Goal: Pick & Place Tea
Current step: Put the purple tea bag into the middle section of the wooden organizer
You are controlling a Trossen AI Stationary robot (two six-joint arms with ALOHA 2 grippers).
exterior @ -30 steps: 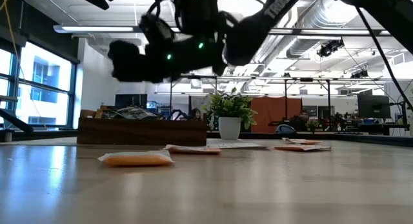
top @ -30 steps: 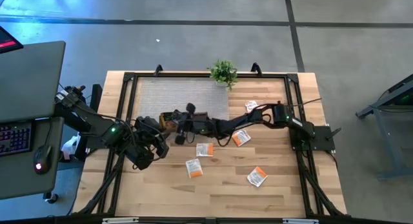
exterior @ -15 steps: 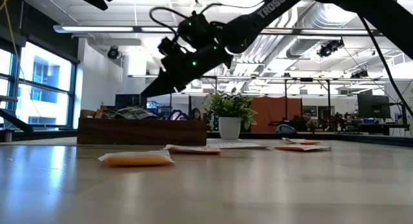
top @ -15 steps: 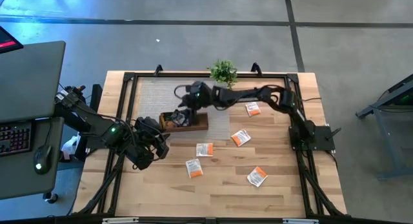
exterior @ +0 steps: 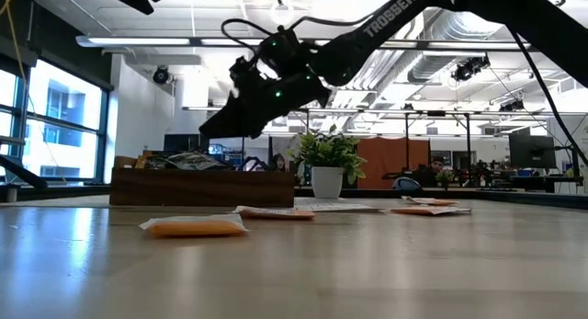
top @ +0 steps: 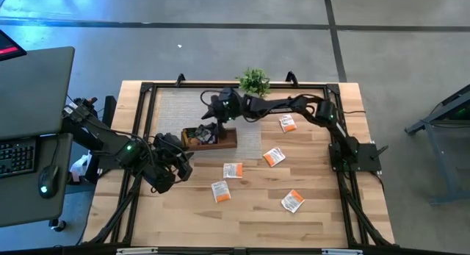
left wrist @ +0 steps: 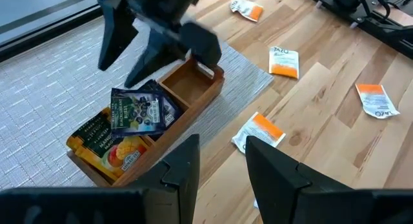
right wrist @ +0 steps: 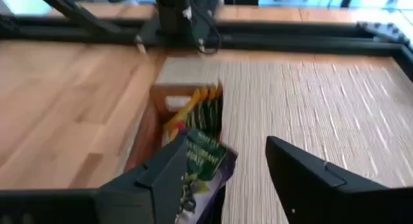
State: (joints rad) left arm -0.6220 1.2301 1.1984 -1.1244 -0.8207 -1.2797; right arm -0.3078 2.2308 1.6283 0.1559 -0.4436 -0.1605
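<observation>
Several orange-and-white tea sachets lie flat on the wooden table (top: 233,170), (top: 220,190), (top: 292,201), (top: 274,156), (top: 285,123). The brown compartment tray (top: 220,141) sits on the near edge of a grey woven mat. Dark purple (left wrist: 139,111), green and orange sachets are stacked in its left compartments. Its right compartment (left wrist: 187,88) shows bare wood. My right gripper (left wrist: 132,53) hovers open just above the tray's left end, holding nothing. My left gripper (left wrist: 221,153) is open, left of and nearer than the tray, and also holds nothing.
A small potted plant (top: 254,82) stands at the table's far edge, behind the grey mat (top: 183,104). A black frame (top: 147,90) runs along the table's edges. A desk with keyboard and mouse stands left of the table. Bare wood lies in the near part.
My right gripper has moved from low over the table just near of the tray toward the far edge. It now hangs above the tray's left end, pointing down at it. The loose sachets on the table have stayed in place.
</observation>
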